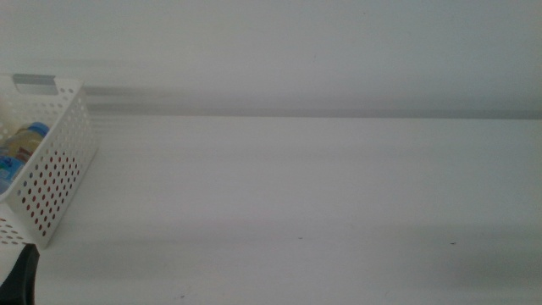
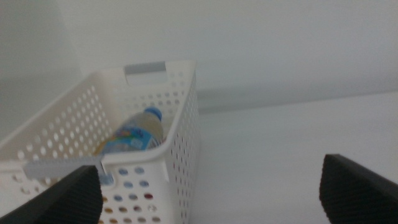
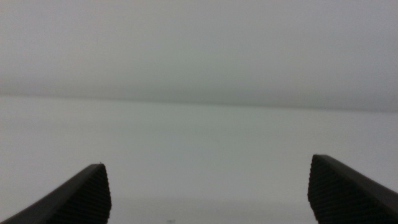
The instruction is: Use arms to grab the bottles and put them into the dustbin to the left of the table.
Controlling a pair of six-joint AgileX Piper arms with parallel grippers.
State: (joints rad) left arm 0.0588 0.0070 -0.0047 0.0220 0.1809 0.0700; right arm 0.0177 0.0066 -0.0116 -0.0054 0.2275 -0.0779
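**Bottles in the basket at the bench's left edge, both grippers spread with nothing between the jaws**

From my remote station, the middle view shows a broad white bench (image 1: 305, 203) running back to a pale wall. At the far left edge of that view stands the dustbin (image 1: 59, 169), a white rectangular plastic basket with rows of round holes in its sides and a grey handle slot at its far end. Inside it I can see a clear water bottle (image 1: 25, 144) with a blue cap, lying down; hints of red show through the lower holes, but I cannot tell what they belong to.

A dark shape at the bottom left corner of the middle view is the only sign of an arm there.

In the left wrist view, the left gripper (image 2: 211, 199) sits just beside the basket's near end, above the bench. Its two dark jaws are spread wide, holding nothing. The basket fills the area ahead of one jaw, and the water bottle rests inside with its blue cap pointing toward the far handle slot. A yellowish patch lies under it, too hidden to name.

In the right wrist view, the right gripper (image 3: 208, 199) faces bare white bench and wall. Its jaws are also spread wide apart, with nothing between them.
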